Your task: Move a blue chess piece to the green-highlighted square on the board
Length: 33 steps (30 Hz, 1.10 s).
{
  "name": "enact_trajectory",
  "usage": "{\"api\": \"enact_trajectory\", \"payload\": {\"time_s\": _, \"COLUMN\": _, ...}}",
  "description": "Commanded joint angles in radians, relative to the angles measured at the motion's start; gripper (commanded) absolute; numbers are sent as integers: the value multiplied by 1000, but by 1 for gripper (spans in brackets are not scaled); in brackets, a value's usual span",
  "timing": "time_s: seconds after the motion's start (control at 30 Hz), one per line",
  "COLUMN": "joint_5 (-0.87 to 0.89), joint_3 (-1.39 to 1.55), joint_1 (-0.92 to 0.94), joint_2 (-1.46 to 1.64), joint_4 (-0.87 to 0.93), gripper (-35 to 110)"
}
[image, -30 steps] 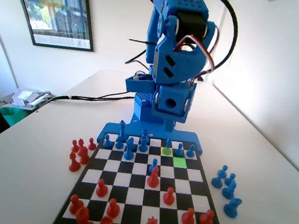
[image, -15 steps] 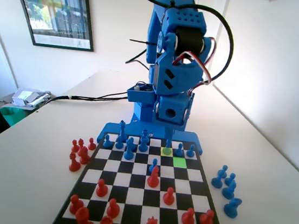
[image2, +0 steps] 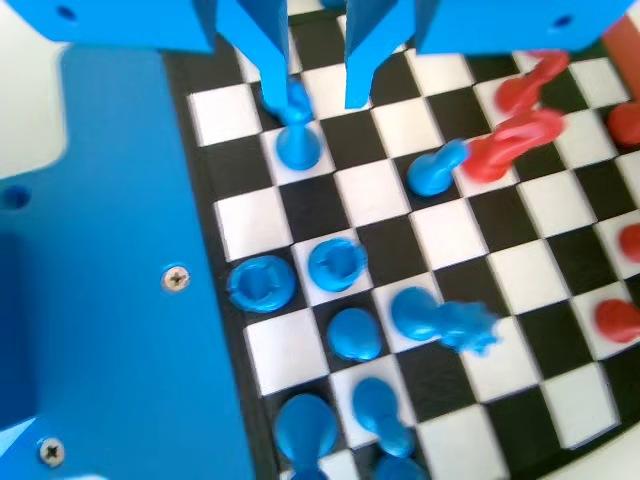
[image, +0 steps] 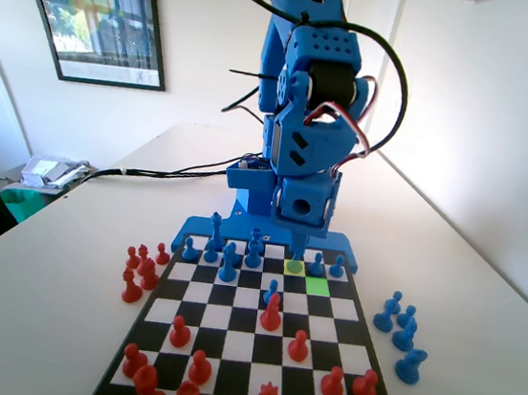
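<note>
Blue pawn (image2: 296, 135) sits on the board (image2: 520, 290) one square behind the green-highlighted square (image: 317, 286), so the gripper (image2: 312, 90) hangs low over it, jaws apart and empty, left jaw brushing its head.

Off my board, red captured pieces (image: 141, 271) cluster on the white table (image: 29, 304) at the fixed view's left, blue ones (image: 400, 332) at its right. A framed poster (image: 99, 9) hangs on the wall at upper left, black cables (image: 166, 168) trail across the table behind, and something green (image: 21, 201) sits beyond its left edge
</note>
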Motion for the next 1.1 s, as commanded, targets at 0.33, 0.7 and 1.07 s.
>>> {"api": "enact_trajectory", "payload": {"time_s": 0.33, "joint_5": -18, "joint_3": 25, "joint_1": -20, "joint_2": -6, "joint_4": -78, "gripper": 9}}
{"api": "enact_trajectory", "payload": {"time_s": 0.7, "joint_5": -26, "joint_3": 63, "joint_1": -21, "joint_2": -29, "joint_4": -164, "gripper": 9}}
{"api": "enact_trajectory", "payload": {"time_s": 1.07, "joint_5": -44, "joint_3": 100, "joint_1": -21, "joint_2": -29, "joint_4": -219, "gripper": 1}}
